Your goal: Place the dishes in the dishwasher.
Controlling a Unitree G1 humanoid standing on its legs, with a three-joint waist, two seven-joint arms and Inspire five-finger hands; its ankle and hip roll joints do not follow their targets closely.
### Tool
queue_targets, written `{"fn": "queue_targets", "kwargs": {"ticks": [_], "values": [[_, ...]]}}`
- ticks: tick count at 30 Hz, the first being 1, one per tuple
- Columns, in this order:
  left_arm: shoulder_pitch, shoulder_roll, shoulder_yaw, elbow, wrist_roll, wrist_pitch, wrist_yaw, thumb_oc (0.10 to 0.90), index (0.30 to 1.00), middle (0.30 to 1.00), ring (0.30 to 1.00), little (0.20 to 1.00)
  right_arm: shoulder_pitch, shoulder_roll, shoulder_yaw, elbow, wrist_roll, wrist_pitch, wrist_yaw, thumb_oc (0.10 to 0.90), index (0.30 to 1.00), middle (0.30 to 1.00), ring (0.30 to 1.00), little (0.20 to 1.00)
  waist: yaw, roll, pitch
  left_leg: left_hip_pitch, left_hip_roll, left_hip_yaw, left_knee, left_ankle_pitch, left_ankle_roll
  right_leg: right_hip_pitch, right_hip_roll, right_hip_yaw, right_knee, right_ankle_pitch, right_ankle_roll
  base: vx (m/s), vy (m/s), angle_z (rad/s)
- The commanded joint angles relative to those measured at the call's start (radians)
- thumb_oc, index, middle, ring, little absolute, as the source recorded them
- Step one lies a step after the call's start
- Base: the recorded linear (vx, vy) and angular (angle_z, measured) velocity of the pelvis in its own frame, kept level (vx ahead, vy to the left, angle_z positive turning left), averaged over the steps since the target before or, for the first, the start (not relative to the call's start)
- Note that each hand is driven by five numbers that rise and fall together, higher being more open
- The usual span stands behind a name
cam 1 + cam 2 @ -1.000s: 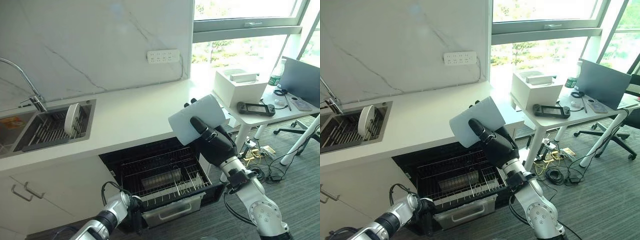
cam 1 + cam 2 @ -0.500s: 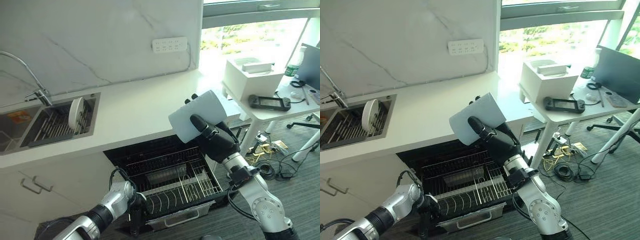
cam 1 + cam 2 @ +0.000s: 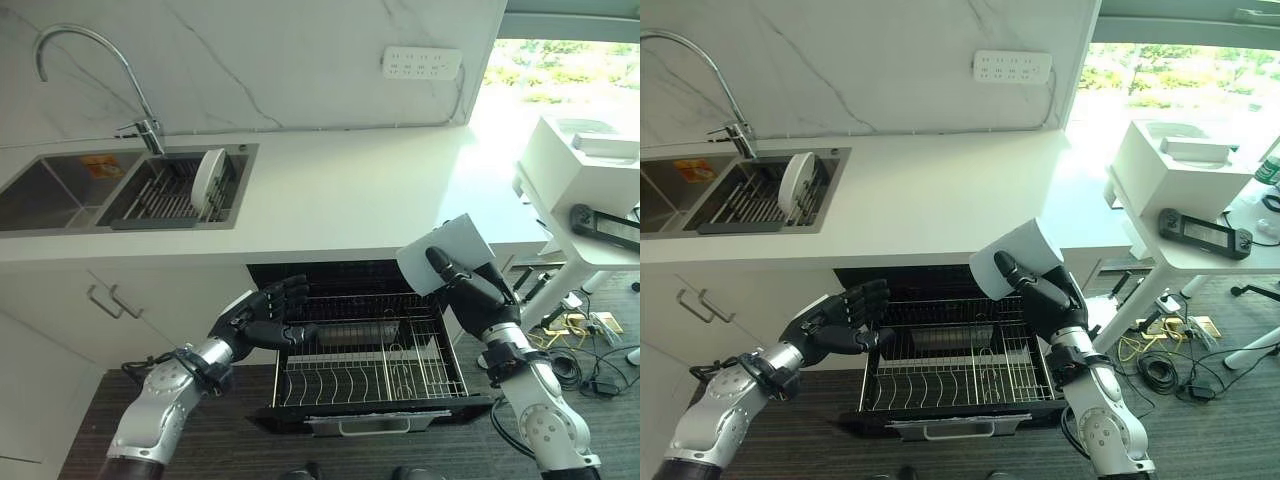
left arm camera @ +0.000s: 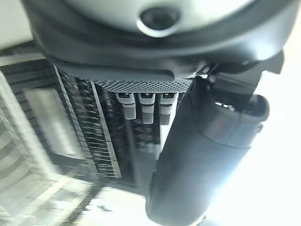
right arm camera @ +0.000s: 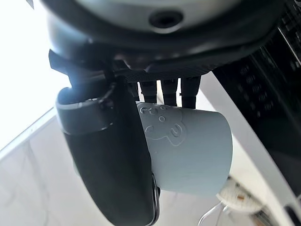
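My right hand (image 3: 478, 297) is shut on a pale cup (image 3: 452, 250), thumb across its side, and holds it tilted above the right end of the pulled-out dishwasher rack (image 3: 370, 372). The right wrist view shows the cup (image 5: 188, 150) with a raised figure on its wall, pinched between thumb and fingers. My left hand (image 3: 262, 318) hovers at the rack's left back corner, fingers relaxed, holding nothing. In the left wrist view the wire rack (image 4: 70, 122) lies past its fingers. A white plate (image 3: 207, 178) stands upright in the sink's drying rack.
The dishwasher opens under the white counter (image 3: 340, 200). A sink (image 3: 55, 195) with a tall faucet (image 3: 60, 45) lies at the left. At the right, a white table bears a box (image 3: 585, 150) and a game controller (image 3: 605, 225). Cables (image 3: 590, 370) lie on the floor beneath.
The camera has swung left and down. The rack now stands further out. My left hand rose from below the rack's front to its left corner. The cup stays in my right hand, now lower.
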Motion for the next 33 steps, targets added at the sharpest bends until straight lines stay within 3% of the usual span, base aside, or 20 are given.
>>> {"fn": "queue_targets", "kwargs": {"ticks": [1, 6, 10, 16, 21, 29, 33], "values": [[-0.07, 0.022, 0.026, -0.109, -0.094, -0.188, 0.076, 0.8, 0.9, 0.9, 0.9, 0.9, -0.106, -0.038, -0.092, -0.131, -0.222, -0.077, -0.039, 0.4, 0.3, 0.3, 0.3, 0.3, 0.003, 0.002, -0.033, 0.038, 0.035, -0.016, 0.046, -0.171, -0.031, 0.018, -0.01, -0.016, 0.009, -0.109, 0.046, 0.0, 0.0, 0.0], [-0.033, -0.008, 0.054, -0.163, -0.112, -0.184, 0.102, 0.8, 0.9, 0.9, 0.9, 0.9, -0.062, -0.088, -0.155, -0.119, -0.315, -0.01, -0.113, 0.4, 0.3, 0.3, 0.3, 0.3, 0.0, -0.014, -0.021, 0.041, 0.033, -0.021, 0.046, -0.174, -0.03, 0.019, -0.006, -0.011, 0.009, -0.105, 0.048, 0.06, -0.045, -0.01], [-0.022, 0.004, 0.056, -0.201, -0.112, -0.177, 0.108, 0.8, 0.9, 0.9, 0.9, 0.9, -0.039, -0.117, -0.173, -0.123, -0.383, 0.045, -0.15, 0.4, 0.3, 0.3, 0.3, 0.3, -0.004, -0.022, 0.024, 0.023, 0.033, -0.024, 0.046, -0.169, -0.028, -0.01, -0.001, 0.007, 0.009, -0.084, 0.055, 0.06, -0.086, 0.01], [-0.112, 0.086, 0.027, -0.265, -0.161, -0.295, 0.186, 0.8, 0.9, 0.9, 0.9, 0.9, -0.137, -0.146, -0.124, -0.107, -0.448, -0.004, -0.223, 0.4, 0.3, 0.3, 0.3, 0.3, -0.002, -0.012, 0.183, -0.144, 0.02, -0.067, 0.046, -0.125, -0.015, -0.176, 0.027, 0.07, 0.009, -0.029, 0.056, -0.26, -0.066, -0.06], [-0.196, 0.1, -0.011, -0.3, -0.106, -0.357, 0.251, 0.8, 0.9, 0.9, 0.9, 0.9, -0.193, -0.179, -0.108, -0.097, -0.473, 0.033, -0.241, 0.4, 0.3, 0.3, 0.3, 0.3, -0.01, -0.003, 0.273, -0.224, 0.032, -0.057, 0.046, -0.1, -0.026, -0.253, 0.016, 0.069, 0.009, -0.008, 0.057, -0.15, 0.016, -0.05], [-0.232, 0.108, -0.018, -0.315, -0.095, -0.359, 0.257, 0.8, 0.9, 0.9, 0.9, 0.9, -0.217, -0.211, -0.09, -0.117, -0.467, 0.025, -0.224, 0.4, 0.3, 0.3, 0.3, 0.3, 0.006, -0.02, 0.324, -0.252, 0.04, -0.064, 0.046, -0.095, -0.038, -0.268, 0.006, 0.034, 0.009, -0.01, 0.063, -0.06, -0.02, 0.03], [-0.265, 0.129, -0.027, -0.318, -0.087, -0.348, 0.248, 0.8, 0.9, 0.9, 0.9, 0.9, -0.269, -0.215, -0.065, -0.096, -0.475, 0.041, -0.228, 0.4, 0.3, 0.3, 0.3, 0.3, 0.02, -0.043, 0.333, -0.256, 0.042, -0.067, 0.046, -0.1, -0.039, -0.268, 0.011, 0.023, 0.009, -0.011, 0.064, -0.03, -0.072, 0.03]]}}
